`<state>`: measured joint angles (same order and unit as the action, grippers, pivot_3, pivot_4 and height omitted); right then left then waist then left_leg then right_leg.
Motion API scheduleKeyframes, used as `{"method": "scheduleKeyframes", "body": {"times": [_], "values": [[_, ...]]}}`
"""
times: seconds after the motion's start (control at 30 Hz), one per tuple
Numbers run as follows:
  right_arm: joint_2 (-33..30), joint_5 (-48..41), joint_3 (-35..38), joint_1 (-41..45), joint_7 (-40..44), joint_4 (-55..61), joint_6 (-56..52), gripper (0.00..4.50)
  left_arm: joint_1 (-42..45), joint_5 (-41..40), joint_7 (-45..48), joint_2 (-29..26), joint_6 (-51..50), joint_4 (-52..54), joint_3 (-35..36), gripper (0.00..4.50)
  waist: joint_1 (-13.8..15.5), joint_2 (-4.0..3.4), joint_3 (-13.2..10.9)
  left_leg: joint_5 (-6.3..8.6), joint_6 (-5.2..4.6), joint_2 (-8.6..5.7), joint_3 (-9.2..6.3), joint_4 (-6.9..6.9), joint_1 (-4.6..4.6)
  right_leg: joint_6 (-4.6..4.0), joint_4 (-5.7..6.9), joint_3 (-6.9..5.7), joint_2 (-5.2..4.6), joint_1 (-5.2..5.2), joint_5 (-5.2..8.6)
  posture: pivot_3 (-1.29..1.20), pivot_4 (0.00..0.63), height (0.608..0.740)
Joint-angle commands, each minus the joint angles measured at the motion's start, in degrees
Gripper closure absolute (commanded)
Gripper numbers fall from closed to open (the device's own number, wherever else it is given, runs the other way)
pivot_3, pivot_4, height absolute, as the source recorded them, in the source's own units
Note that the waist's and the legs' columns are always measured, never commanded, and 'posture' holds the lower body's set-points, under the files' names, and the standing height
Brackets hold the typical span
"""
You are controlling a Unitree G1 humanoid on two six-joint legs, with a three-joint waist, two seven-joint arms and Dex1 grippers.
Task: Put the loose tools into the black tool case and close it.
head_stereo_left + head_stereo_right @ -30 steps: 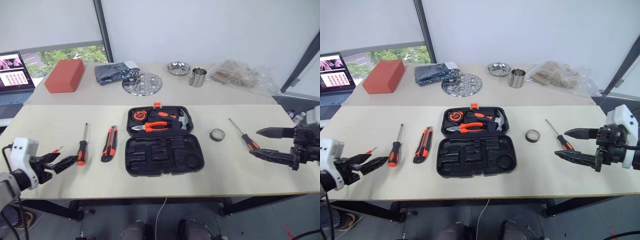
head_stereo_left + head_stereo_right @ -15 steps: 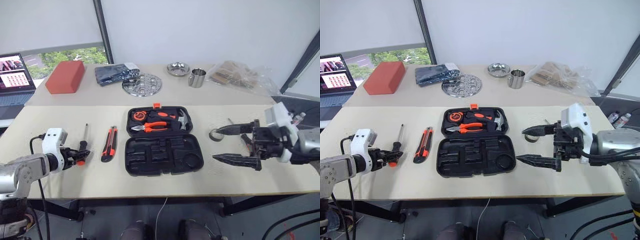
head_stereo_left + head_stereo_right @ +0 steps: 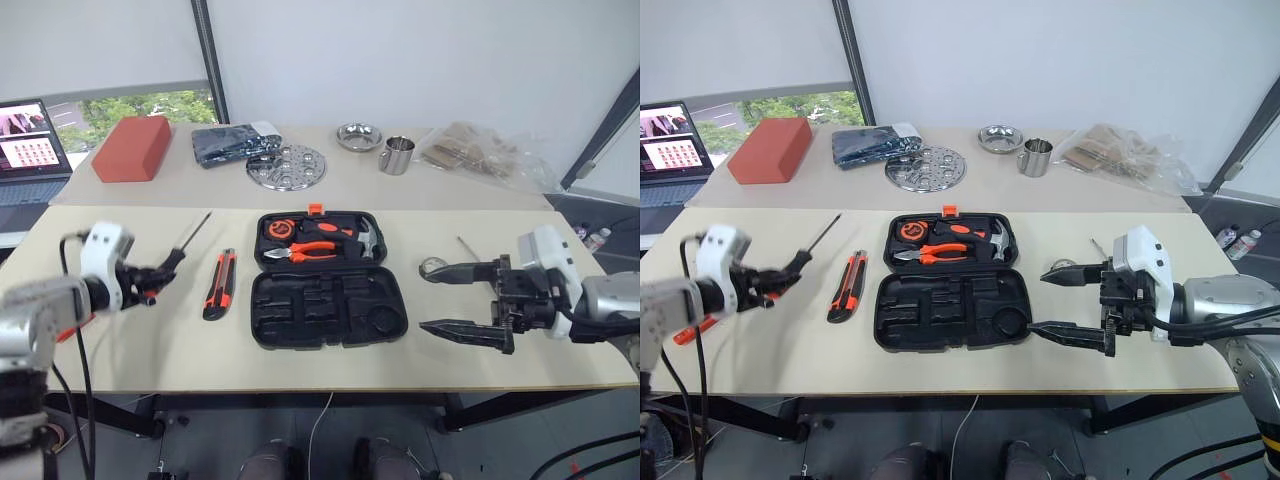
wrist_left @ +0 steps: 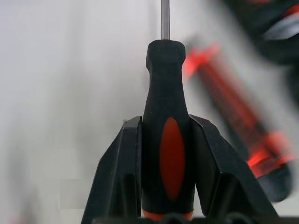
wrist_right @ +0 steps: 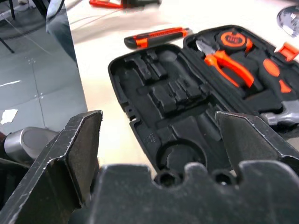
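Left gripper (image 4: 168, 177) clamps a black-and-orange screwdriver (image 4: 169, 140), shaft cut off at frame top (surroundings blurred). Right gripper (image 3: 462, 298) gapes wide, empty. Tool case (image 3: 328, 300) lies open, mid-frame.

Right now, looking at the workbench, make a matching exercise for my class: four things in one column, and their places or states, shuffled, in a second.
Things
1. screwdriver
2. utility knife
3. tool case
4. right gripper

Places or states
A. lies open on the table
B. open, holding nothing
C. clamped in the left gripper
D. lies flat, left of the case

Pairs: 1-C, 2-D, 3-A, 4-B
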<state>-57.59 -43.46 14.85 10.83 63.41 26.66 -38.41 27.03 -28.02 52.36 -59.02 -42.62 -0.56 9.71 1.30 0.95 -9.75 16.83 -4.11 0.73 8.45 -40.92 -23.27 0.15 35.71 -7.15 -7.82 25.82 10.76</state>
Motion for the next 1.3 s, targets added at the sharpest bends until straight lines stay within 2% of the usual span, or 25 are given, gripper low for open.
{"method": "scheduleKeyframes", "body": {"times": [0.03, 0.17, 0.3, 0.43, 0.53, 0.67, 0.73, 0.8, 0.93, 0.97, 1.0, 1.07, 1.1, 1.13, 1.17, 1.3], "values": [[-1.1, 2.1, 2.2, -0.6, -1.1, 0.6, 1.5, 0.0, 4.2, 2.1, 14.7, -2.1, 10.1, 1.8, -7.0, 3.54, -0.1, -0.04, 0.0, -0.01, -0.02, -0.01, 0.05, 0.0, 0.03, 0.01, 0.0, 0.01, 0.0, -0.01, 0.0, 0.0, 0.15, 0.734], [-0.7, 4.6, 2.5, -2.0, -3.1, 0.5, 2.1, 0.0, 16.9, 10.7, 24.6, 5.1, 18.7, -6.0, -21.5, 3.54, 0.4, -0.07, 0.0, -0.3, -0.5, -0.01, 0.19, -0.01, 0.02, 0.08, 0.01, -0.08, 0.35, -0.06, 0.07, 0.0, 0.15, 0.734], [0.1, 4.5, 3.4, -3.4, -5.0, 2.6, 1.5, 0.0, 23.3, 17.6, 27.6, 12.8, 24.7, -15.7, -29.1, 3.54, -0.2, -0.03, 0.0, -0.41, -0.68, 0.01, 0.27, -0.03, 0.04, 0.46, 0.02, 0.05, 0.42, -0.05, 0.3, 0.0, 0.15, 0.734], [1.4, 3.5, 4.8, -4.2, -7.8, 4.3, 0.7, 0.0, 27.0, 22.1, 28.5, 18.9, 25.0, -24.9, -33.1, 3.54, -0.6, 0.01, 0.0, -0.44, -0.77, 0.03, 0.27, -0.07, 0.01, 0.43, 0.06, 0.09, 0.43, 0.01, 0.27, 0.0, 0.15, 0.734], [2.4, 2.2, 6.4, -5.0, -9.7, 5.5, -0.2, 0.0, 29.5, 24.0, 28.3, 22.4, 25.2, -29.9, -33.3, 3.54, -0.6, 0.02, 0.0, -0.45, -0.81, 0.03, 0.26, -0.1, -0.02, 0.43, 0.06, 0.09, 0.43, 0.01, 0.27, 0.0, 0.15, 0.734], [3.0, 0.6, 8.1, -6.3, -11.0, 7.1, -1.1, 0.0, 31.1, 25.4, 29.0, 24.4, 25.8, -32.9, -32.8, 3.54, -0.4, 0.03, 0.0, -0.38, -0.95, 0.06, 0.16, -0.36, -0.16, 0.3, 0.1, 0.06, 0.4, 0.03, 0.18, 0.0, 0.15, 0.734], [3.2, 0.0, 8.6, -6.8, -11.5, 7.7, -1.3, 0.0, 31.3, 25.5, 29.7, 24.6, 26.1, -33.4, -32.4, 2.54, -0.4, 0.03, 0.0, -0.33, -1.03, 0.06, 0.13, -0.44, -0.2, 0.31, 0.1, 0.07, 0.37, 0.03, 0.16, 0.0, 0.15, 0.734], [3.2, -0.5, 9.1, -7.5, -11.8, 8.2, -1.4, 0.0, 31.7, 24.5, 31.0, 24.6, 24.7, -32.6, -31.3, 1.93, -0.4, 0.03, 0.0, -0.28, -1.12, 0.06, 0.12, -0.57, -0.25, 0.3, 0.12, 0.08, 0.36, 0.03, 0.11, 0.0, 0.15, 0.734], [3.1, -0.7, 8.6, -8.2, -11.9, 8.2, -1.0, 0.0, 32.8, 23.6, 32.2, 24.5, 23.5, -30.9, -29.5, 0.44, -0.3, 0.03, 0.0, -0.23, -1.21, 0.08, 0.04, -0.86, -0.46, 0.37, 0.17, 0.07, 0.33, 0.07, 0.07, 0.0, 0.15, 0.734], [3.1, -0.7, 8.4, -8.2, -11.9, 8.2, -0.9, 0.0, 33.2, 23.2, 32.2, 24.7, 22.8, -30.8, -29.0, 0.13, -0.3, 0.03, 0.0, -0.21, -1.24, 0.08, 0.01, -0.9, -0.5, 0.4, 0.17, 0.08, 0.32, 0.09, 0.05, 0.0, 0.15, 0.734], [3.1, -0.7, 8.1, -8.0, -12.0, 8.0, -0.8, 0.0, 33.6, 22.7, 32.5, 25.1, 22.2, -30.7, -28.5, 0.06, -0.2, 0.03, 0.0, -0.2, -1.26, 0.08, -0.01, -0.92, -0.52, 0.43, 0.17, 0.09, 0.32, 0.1, 0.04, 0.0, 0.15, 0.734], [3.1, -0.7, 7.7, -7.6, -12.2, 7.8, -0.8, 0.0, 34.2, 22.5, 32.2, 25.9, 21.7, -31.2, -28.0, 0.06, -0.2, 0.03, 0.0, -0.19, -1.28, 0.08, -0.01, -0.95, -0.52, 0.45, 0.17, 0.11, 0.31, 0.1, 0.03, 0.0, 0.15, 0.734], [3.1, -0.7, 7.4, -7.3, -12.3, 7.6, -0.8, 0.0, 34.5, 23.0, 31.6, 26.6, 22.4, -32.3, -28.1, 0.46, -0.2, 0.03, 0.0, -0.19, -1.29, 0.08, -0.02, -0.95, -0.52, 0.45, 0.17, 0.11, 0.31, 0.1, 0.02, 0.0, 0.15, 0.734], [3.2, -0.7, 7.1, -7.0, -12.4, 7.4, -0.8, 0.0, 34.6, 23.6, 30.9, 27.3, 23.4, -33.4, -28.3, 0.66, -0.1, 0.03, 0.0, -0.19, -1.29, 0.08, -0.02, -0.95, -0.52, 0.45, 0.17, 0.11, 0.31, 0.1, 0.02, 0.0, 0.15, 0.734], [3.2, -0.6, 6.9, -6.8, -12.4, 7.3, -0.7, 0.0, 34.6, 24.4, 30.3, 28.0, 24.4, -34.4, -28.7, 1.13, -0.1, 0.03, 0.0, -0.19, -1.29, 0.07, -0.02, -0.95, -0.52, 0.44, 0.17, 0.11, 0.31, 0.1, 0.02, 0.0, 0.15, 0.734], [3.2, -0.7, 6.4, -6.4, -12.6, 7.3, -0.9, 0.0, 34.3, 27.3, 27.2, 31.3, 27.5, -38.3, -30.1, 2.48, -0.1, 0.03, 0.0, -0.19, -1.3, 0.06, 0.0, -0.95, -0.54, 0.29, 0.17, 0.1, 0.34, 0.1, -0.07, 0.0, 0.15, 0.734]]}}
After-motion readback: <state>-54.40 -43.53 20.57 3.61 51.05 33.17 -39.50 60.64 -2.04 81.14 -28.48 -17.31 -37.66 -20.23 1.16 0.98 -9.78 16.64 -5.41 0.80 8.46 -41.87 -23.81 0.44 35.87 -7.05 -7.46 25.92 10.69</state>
